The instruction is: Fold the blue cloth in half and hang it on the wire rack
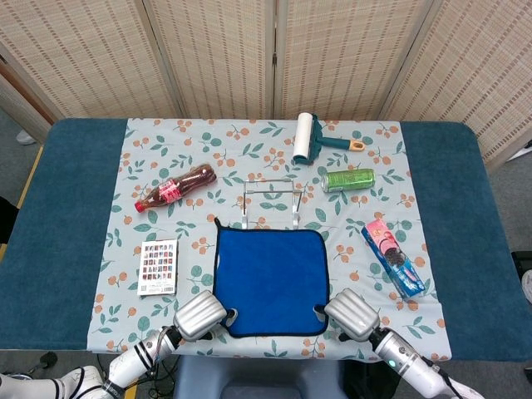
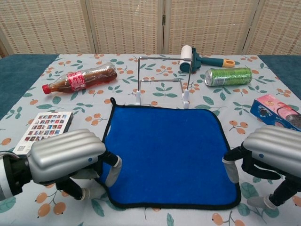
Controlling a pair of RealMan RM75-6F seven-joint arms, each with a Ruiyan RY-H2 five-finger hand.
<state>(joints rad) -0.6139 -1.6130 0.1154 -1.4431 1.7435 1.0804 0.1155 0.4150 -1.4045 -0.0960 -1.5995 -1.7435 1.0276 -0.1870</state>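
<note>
The blue cloth [image 1: 270, 281] [image 2: 167, 155] lies flat on the flowered tablecloth, just in front of the wire rack [image 1: 270, 202] [image 2: 162, 80]. My left hand [image 1: 199, 316] [image 2: 66, 155] sits at the cloth's near-left corner. One finger rests on the cloth's edge and the thumb is on the table beside it. My right hand [image 1: 352, 314] [image 2: 273, 150] is at the near-right corner. Its fingers are apart, and one fingertip [image 2: 230, 170] touches the cloth's right edge. Neither hand has lifted the cloth.
A cola bottle [image 1: 176, 188] lies at the left and a small card box [image 1: 158, 266] nearer in. A lint roller [image 1: 307, 135] and a green can [image 1: 349, 179] lie behind the rack. A pink-and-blue box [image 1: 395, 258] lies close to my right hand.
</note>
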